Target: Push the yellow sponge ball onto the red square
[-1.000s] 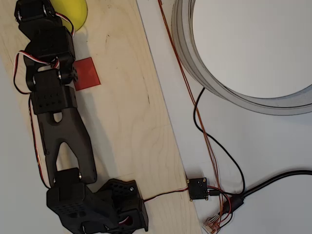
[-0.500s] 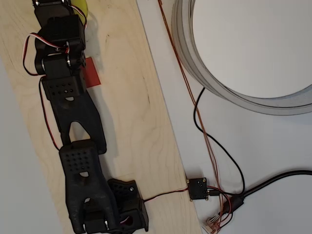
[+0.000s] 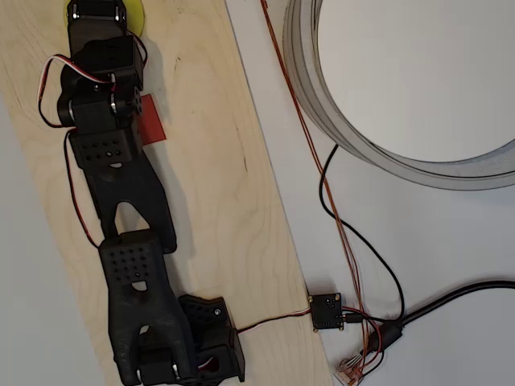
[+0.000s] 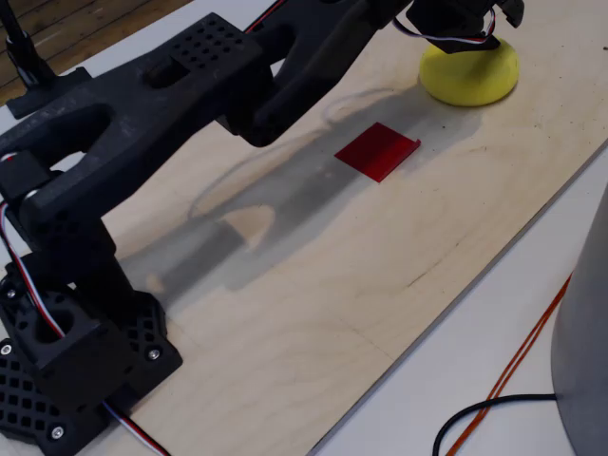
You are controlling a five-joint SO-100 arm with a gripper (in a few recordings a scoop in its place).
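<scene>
The yellow sponge ball [image 4: 470,76] rests on the wooden board [image 4: 399,275] at its far end; in the overhead view only a sliver of the ball [image 3: 138,13] shows beside the arm. The red square [image 4: 377,150] lies flat a short way nearer the base, apart from the ball. In the overhead view the arm covers the left part of the red square [image 3: 152,129]. My black gripper [image 4: 463,23] hangs right over the ball's top, cut off by the picture's edge, and in the overhead view the gripper [image 3: 98,14] sits at the top. Its fingers show only in the wrist view.
The arm's base [image 3: 173,346] stands at the board's near end. A large grey round rim [image 3: 338,121] lies off the board to the right in the overhead view. Orange and black cables [image 3: 330,201] run to a small connector board [image 3: 327,311].
The arm has swung right and stretched out along the board, so it now covers most of the ball and part of the red square. Over the last half second it lowered the gripper.
</scene>
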